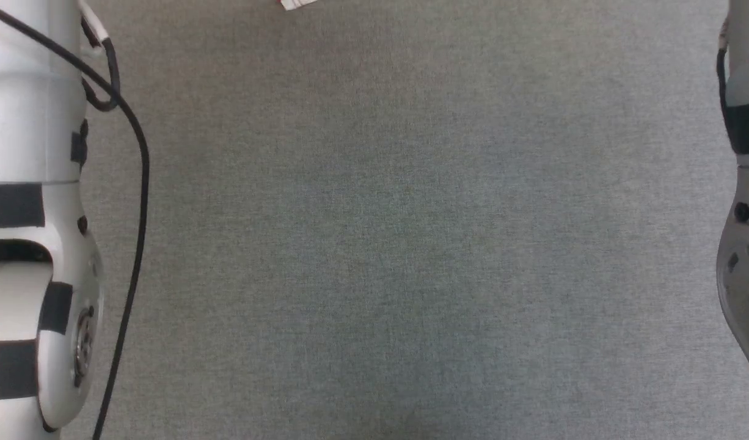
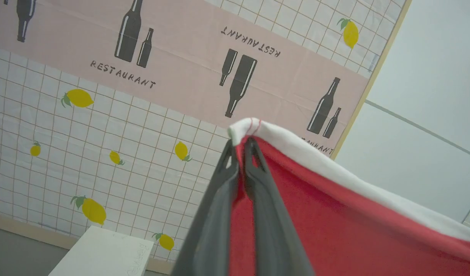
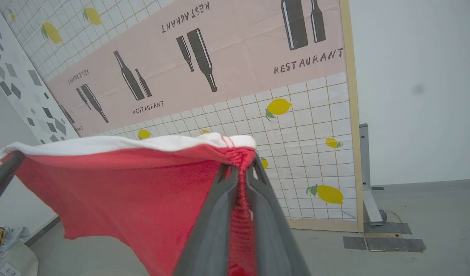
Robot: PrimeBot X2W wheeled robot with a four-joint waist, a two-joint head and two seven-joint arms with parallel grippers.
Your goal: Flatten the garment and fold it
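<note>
White-edged red garment (image 3: 124, 188) hangs stretched across the lower part of both wrist views, its upper corners pinched tight in the closed left gripper (image 2: 240, 147) and right gripper (image 3: 240, 168); lowering both level and taut should spread it flat.

Garment (image 3: 124, 184) was bright red with a white trim band along the top edge. My left gripper (image 2: 240, 148) and right gripper (image 3: 240, 168) were dark grey. Backdrop (image 3: 235, 57) had a pink band with dark bottle silhouettes and lettering, and a white grid with yellow lemons (image 3: 278, 106). Work surface (image 1: 411, 244) was plain grey. My left forearm (image 1: 26, 122) was white with black bands.
</note>
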